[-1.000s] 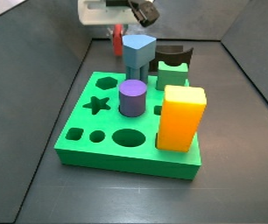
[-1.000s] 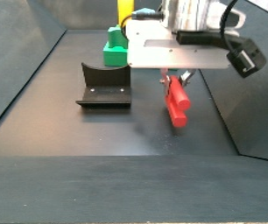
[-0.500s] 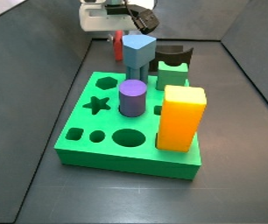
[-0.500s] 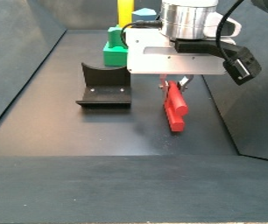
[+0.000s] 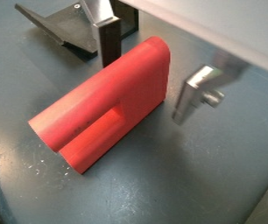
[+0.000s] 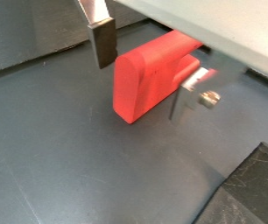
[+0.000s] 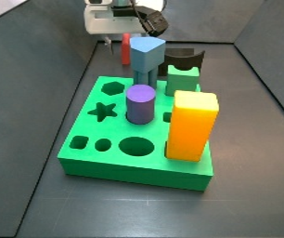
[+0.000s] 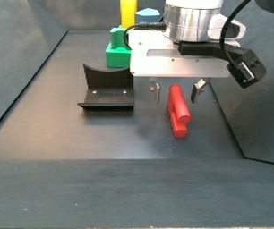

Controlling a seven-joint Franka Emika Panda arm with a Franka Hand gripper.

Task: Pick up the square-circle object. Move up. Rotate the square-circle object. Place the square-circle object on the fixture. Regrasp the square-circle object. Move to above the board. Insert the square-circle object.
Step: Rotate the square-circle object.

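Observation:
The square-circle object (image 8: 176, 113), a slim red block, stands on its narrow edge on the dark floor to the right of the fixture (image 8: 104, 88). My gripper (image 8: 176, 89) hovers over its far end, open. One finger stands on each side of the block, with a gap showing beside each. Both wrist views show the red block (image 5: 102, 109) (image 6: 143, 79) lying between the gripper's (image 5: 144, 85) (image 6: 141, 87) fingers, untouched. The board (image 7: 89, 153), a bright green slab with cut-out holes, sits beyond the gripper (image 7: 120, 35) and fixture (image 7: 182, 63).
On the board stand a purple cylinder (image 7: 139, 103), a yellow block (image 7: 193, 124) and a blue-grey peg (image 7: 148, 60). Dark sloping walls (image 8: 32, 63) bound the floor on both sides. The fixture's edge (image 5: 60, 22) shows close behind one finger.
The fingers have spread apart, from close against the red block to standing clear of it. The block now rests on the floor. The gripper shifted slightly.

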